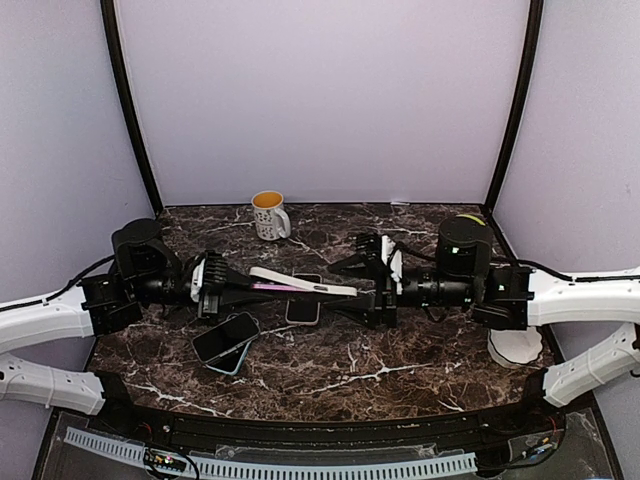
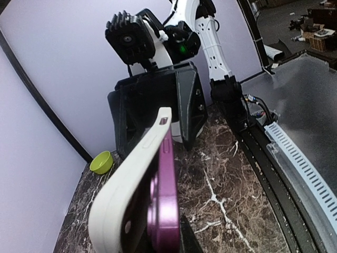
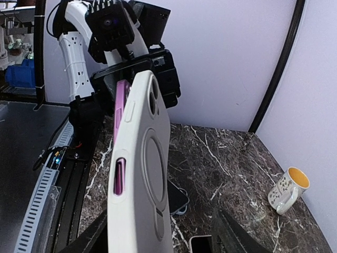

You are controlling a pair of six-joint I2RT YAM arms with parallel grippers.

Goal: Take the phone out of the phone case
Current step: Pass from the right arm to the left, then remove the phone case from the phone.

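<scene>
Left gripper [image 1: 240, 284]: I have it pinched together on one end of the purple phone, which juts out level from its fingertips, clear of the table.
Right gripper [image 1: 352, 286]: its jaws are apart, straddling the far end of the case. As far as I can see they touch nothing and hold nothing.
Phone [image 1: 272, 288]: the purple phone is partly out of the case, its left end already free. It is not fully out yet.
Below the grippers: a blue-cased phone [image 1: 225, 341] and a dark phone [image 1: 303, 300] lie on the marble table [image 1: 400, 370], under or just beside the held one.
Risk, slip: only one end is gripped, so the phone may pivot or slide in the left pinch.
Risk, drop: if the case pops free while the right jaws stand apart, I judge it falls onto the phones beneath.
Risk, regrasp: closing the right jaws across case and phone together would press them tighter, not part them.
</scene>
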